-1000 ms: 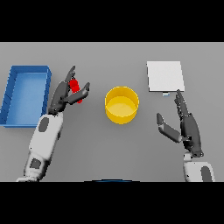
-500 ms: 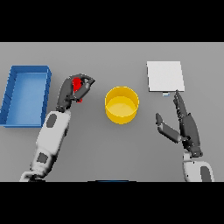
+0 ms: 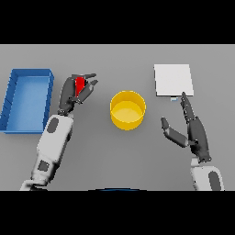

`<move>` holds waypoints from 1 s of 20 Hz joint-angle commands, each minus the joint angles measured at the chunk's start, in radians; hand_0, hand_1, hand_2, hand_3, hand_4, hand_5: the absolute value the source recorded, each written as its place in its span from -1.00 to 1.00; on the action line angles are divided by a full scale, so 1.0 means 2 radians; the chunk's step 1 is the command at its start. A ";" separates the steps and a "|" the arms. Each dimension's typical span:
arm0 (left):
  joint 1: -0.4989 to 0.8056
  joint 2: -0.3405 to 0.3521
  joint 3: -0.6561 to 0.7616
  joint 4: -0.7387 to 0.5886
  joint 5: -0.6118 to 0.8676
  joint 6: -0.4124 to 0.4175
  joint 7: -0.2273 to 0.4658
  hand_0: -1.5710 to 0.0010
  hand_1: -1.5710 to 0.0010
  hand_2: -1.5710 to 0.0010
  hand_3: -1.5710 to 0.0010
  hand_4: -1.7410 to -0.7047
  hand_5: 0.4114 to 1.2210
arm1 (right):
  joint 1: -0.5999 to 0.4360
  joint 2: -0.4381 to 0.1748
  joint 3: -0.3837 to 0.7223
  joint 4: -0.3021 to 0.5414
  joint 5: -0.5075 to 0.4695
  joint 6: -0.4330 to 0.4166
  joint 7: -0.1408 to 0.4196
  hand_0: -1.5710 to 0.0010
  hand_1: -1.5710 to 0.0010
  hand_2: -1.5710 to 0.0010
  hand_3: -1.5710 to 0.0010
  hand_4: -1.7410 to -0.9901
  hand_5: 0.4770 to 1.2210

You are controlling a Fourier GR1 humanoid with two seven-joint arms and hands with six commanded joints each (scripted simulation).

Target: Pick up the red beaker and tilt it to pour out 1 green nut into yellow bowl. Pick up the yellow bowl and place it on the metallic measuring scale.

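The red beaker [image 3: 80, 85] shows between the fingers of my left hand [image 3: 73, 92], which is curled round it left of the yellow bowl [image 3: 128, 109]. Most of the beaker is hidden by the hand, and I cannot see any green nut. The bowl stands upright in the middle of the table, a short gap to the right of that hand. The metallic measuring scale [image 3: 173, 80] is a flat pale square at the back right. My right hand [image 3: 192, 129] hovers open just in front of the scale, fingers straight and pointing away from me.
A blue tray [image 3: 11, 97] lies at the far left, close beside my left forearm. Grey table [image 3: 119, 156] surrounds everything.
My left hand has closed round the red beaker and carried it slightly forward, away from me. The right hand has barely moved.
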State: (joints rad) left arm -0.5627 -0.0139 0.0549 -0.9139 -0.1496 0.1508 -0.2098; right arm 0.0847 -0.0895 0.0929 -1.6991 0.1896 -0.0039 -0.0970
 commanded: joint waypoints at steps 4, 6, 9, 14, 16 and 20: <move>-0.002 0.020 -0.035 -0.059 -0.024 0.010 0.046 -0.97 -0.98 -0.98 -0.98 -0.96 0.70 | 0.003 0.006 0.004 0.003 0.007 -0.005 -0.011 1.00 1.00 1.00 1.00 0.32 -0.47; -0.010 0.043 -0.073 -0.080 -0.058 -0.003 0.077 -0.98 -0.98 -0.98 -0.98 -0.98 0.73 | 0.008 0.002 0.007 -0.003 0.017 -0.008 -0.014 1.00 1.00 1.00 1.00 0.32 -0.44; -0.024 0.069 -0.124 -0.092 -0.101 -0.029 0.113 -0.99 -0.99 -0.99 -0.99 -0.98 0.75 | 0.016 0.007 0.013 -0.014 0.025 -0.013 -0.005 1.00 1.00 1.00 1.00 0.33 -0.42; -0.022 0.095 -0.166 -0.114 -0.128 -0.044 0.131 -0.99 -0.99 -0.99 -0.99 -0.99 0.73 | 0.023 0.000 0.011 -0.020 0.021 -0.008 0.002 1.00 1.00 1.00 1.00 0.31 -0.37; -0.040 0.111 -0.200 -0.112 -0.166 -0.053 0.142 -0.99 -0.99 -0.99 -0.99 -0.99 0.73 | 0.020 -0.001 0.012 -0.021 0.023 -0.007 0.001 1.00 1.00 1.00 1.00 0.30 -0.35; -0.092 0.140 -0.278 -0.085 -0.255 -0.075 0.154 -1.00 -1.00 -1.00 -1.00 -1.00 0.83 | 0.020 0.006 0.015 -0.017 0.019 -0.004 -0.007 1.00 1.00 1.00 1.00 0.26 -0.35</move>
State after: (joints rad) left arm -0.7481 0.2655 -0.5006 -1.0839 -0.6577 0.0016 0.0992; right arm 0.1253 -0.0767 0.1224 -1.7328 0.2266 -0.0128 -0.1091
